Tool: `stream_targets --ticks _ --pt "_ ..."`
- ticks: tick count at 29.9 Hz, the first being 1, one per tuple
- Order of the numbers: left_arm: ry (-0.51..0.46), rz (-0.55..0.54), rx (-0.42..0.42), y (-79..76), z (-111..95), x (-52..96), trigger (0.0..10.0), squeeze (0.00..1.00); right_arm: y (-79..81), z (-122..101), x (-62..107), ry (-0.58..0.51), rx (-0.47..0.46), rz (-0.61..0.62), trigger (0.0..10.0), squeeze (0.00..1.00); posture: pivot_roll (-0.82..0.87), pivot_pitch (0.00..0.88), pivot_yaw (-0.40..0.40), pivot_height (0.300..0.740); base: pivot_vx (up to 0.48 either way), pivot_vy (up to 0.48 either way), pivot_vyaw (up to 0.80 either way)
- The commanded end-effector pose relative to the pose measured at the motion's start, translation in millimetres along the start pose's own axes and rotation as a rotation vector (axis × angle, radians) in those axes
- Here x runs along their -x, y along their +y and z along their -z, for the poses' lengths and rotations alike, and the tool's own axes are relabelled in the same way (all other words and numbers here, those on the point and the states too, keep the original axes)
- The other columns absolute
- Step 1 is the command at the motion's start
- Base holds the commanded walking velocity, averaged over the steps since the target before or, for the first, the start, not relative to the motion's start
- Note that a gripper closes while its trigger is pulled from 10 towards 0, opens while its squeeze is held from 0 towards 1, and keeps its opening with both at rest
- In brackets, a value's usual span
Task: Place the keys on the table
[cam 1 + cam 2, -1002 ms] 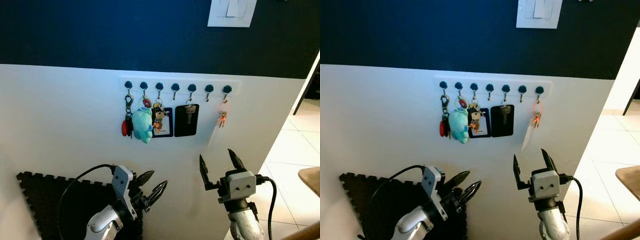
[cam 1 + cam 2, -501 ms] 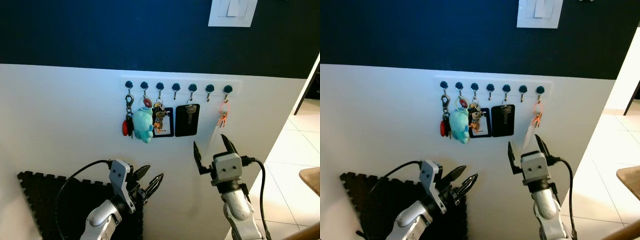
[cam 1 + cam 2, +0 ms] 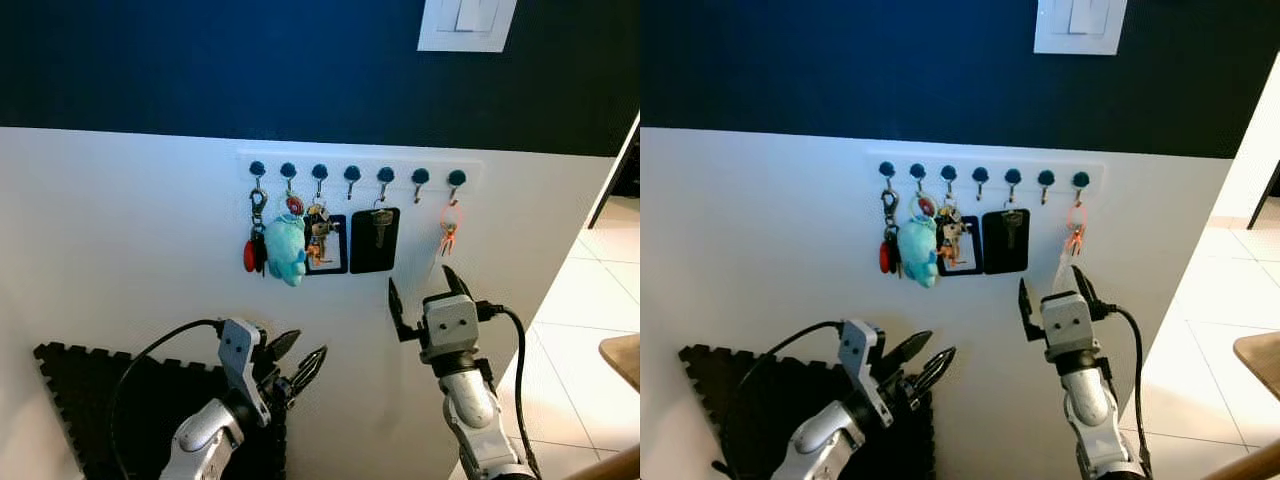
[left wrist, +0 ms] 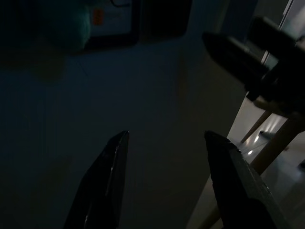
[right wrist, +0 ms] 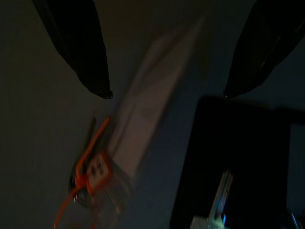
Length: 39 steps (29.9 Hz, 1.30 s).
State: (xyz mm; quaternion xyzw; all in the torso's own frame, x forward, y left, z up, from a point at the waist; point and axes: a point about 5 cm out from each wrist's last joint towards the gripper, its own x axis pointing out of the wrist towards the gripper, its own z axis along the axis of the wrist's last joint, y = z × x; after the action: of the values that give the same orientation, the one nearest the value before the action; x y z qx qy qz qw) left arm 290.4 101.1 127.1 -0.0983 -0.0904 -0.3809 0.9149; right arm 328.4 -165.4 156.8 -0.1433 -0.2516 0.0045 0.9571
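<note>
A white rack of hooks point(image 3: 360, 170) on the white wall holds several key sets. An orange key ring point(image 3: 447, 232) hangs from the rightmost hook, and a silver key point(image 3: 378, 228) hangs over a black card. Further left are a bunch with a blue plush point(image 3: 284, 248) and a red fob point(image 3: 250, 255). My right gripper point(image 3: 420, 280) is open, raised just below the rack between the black card and the orange ring. In the right wrist view the orange key ring point(image 5: 90, 176) and black card point(image 5: 238, 162) lie beyond the spread fingers. My left gripper point(image 3: 308, 345) is open, low near the wall.
A light switch point(image 3: 465, 22) sits on the dark blue upper wall. A black foam mat point(image 3: 90, 400) leans at the lower left. The wall ends at a corner on the right, with tiled floor point(image 3: 590, 330) and a wooden table corner point(image 3: 622, 355) beyond.
My right gripper has risen and shifted slightly left, closer to the rack and the orange key ring. The left gripper has risen too.
</note>
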Motion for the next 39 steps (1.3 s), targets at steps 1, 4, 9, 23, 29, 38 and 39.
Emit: stream_targets --ticks 1,4,9,23,29,38,39 --pt "-0.019 0.044 0.017 -4.6 -5 -1.8 10.0 0.0 -0.1 4 1.9 0.023 0.01 0.005 10.0 0.0 0.05 0.047 0.005 0.74 0.0 0.0 0.0" --pt "-0.027 0.094 0.024 -10.6 -9 -5.2 10.0 0.0 -1.1 5 1.2 0.03 0.015 0.019 10.0 0.0 0.05 0.041 0.009 0.74 0.0 0.0 0.0" --pt "-0.034 0.116 0.017 -14.2 -12 -9.6 10.0 0.0 -1.8 5 -0.2 0.031 0.021 0.026 10.0 0.0 0.05 0.038 0.009 0.74 0.0 0.0 0.0" --pt "-0.066 0.095 0.026 -12.8 -18 -14.2 10.0 0.0 -2.8 4 -3.2 0.019 0.028 0.018 3.9 0.0 0.05 0.044 0.005 0.74 0.0 0.0 0.0" --pt "-0.07 0.083 0.025 -13.3 -18 -13.0 10.0 0.0 -2.7 4 -2.7 0.014 0.02 0.011 0.0 0.0 0.04 0.038 0.0 0.74 0.0 0.0 0.0" --pt "-0.106 0.142 0.046 -19.4 -27 -18.6 10.0 0.0 -1.8 3 -5.4 0.009 0.031 0.007 10.0 0.0 0.04 0.055 -0.004 0.74 0.0 0.0 0.0" --pt "-0.121 0.169 0.046 -23.3 -31 -20.4 10.0 0.0 -2.7 2 -5.4 0.007 0.033 0.01 10.0 0.0 0.04 0.052 -0.007 0.74 0.0 0.0 0.0"
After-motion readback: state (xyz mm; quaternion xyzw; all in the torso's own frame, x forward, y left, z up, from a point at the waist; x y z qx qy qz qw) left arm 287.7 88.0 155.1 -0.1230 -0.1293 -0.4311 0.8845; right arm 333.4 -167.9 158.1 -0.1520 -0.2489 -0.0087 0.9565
